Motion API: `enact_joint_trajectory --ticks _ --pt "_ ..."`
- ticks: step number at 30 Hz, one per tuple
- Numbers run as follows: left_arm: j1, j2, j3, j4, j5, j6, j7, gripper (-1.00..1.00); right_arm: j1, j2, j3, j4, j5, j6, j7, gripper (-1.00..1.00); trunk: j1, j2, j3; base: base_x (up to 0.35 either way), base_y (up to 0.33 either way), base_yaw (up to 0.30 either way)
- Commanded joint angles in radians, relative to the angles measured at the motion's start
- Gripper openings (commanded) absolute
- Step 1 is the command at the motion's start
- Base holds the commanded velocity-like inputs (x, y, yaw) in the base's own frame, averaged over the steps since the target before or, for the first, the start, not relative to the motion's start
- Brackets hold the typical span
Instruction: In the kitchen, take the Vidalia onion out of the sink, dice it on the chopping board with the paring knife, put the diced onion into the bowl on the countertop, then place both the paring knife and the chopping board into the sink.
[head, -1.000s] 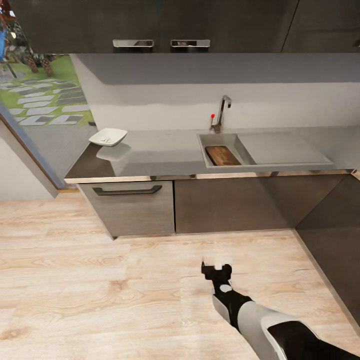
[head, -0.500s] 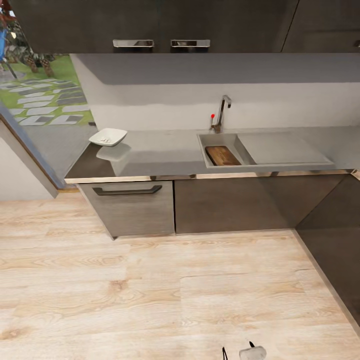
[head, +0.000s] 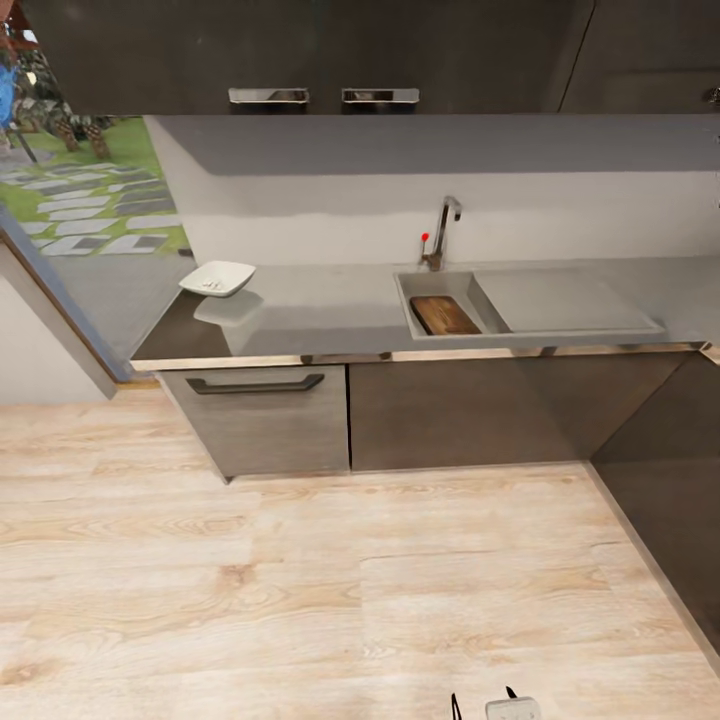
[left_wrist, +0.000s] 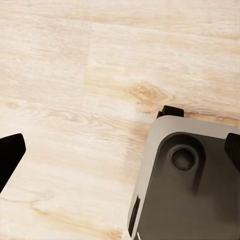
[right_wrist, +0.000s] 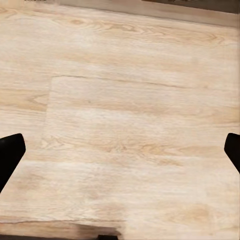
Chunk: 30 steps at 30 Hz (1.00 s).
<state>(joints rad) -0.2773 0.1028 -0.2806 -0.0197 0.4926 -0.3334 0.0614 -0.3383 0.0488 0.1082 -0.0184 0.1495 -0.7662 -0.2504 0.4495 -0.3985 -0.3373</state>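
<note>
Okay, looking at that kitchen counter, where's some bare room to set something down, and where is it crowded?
Two free patches: the glossy dark grey countertop between the white squarish bowl and the grey steel sink, and the sink's flat drainboard right of the basin. It is crowded in the basin, where the brown wooden chopping board covers much of the floor.

A brown chopping board (head: 444, 315) is being shown in the grey sink (head: 560, 300), a white bowl (head: 217, 278) on the glossy dark grey countertop (head: 310, 320), above pale wood-grained floor (head: 300, 580).
</note>
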Motion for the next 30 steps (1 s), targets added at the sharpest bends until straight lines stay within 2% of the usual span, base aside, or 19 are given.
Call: enact_joint_trajectory --ticks 1,30 --pt "0.0 0.0 -0.008 0.0 0.004 -0.002 0.005 1.0 -0.001 0.0 0.008 0.001 0.004 -0.001 -0.01 1.0 0.001 -0.002 0.0 0.0 0.0 0.0" --pt "0.0 0.0 -0.009 0.0 0.004 -0.001 0.005 1.0 -0.001 0.0 0.008 0.001 0.004 -0.002 -0.01 1.0 0.001 -0.002 0.046 0.0 0.0 0.0"
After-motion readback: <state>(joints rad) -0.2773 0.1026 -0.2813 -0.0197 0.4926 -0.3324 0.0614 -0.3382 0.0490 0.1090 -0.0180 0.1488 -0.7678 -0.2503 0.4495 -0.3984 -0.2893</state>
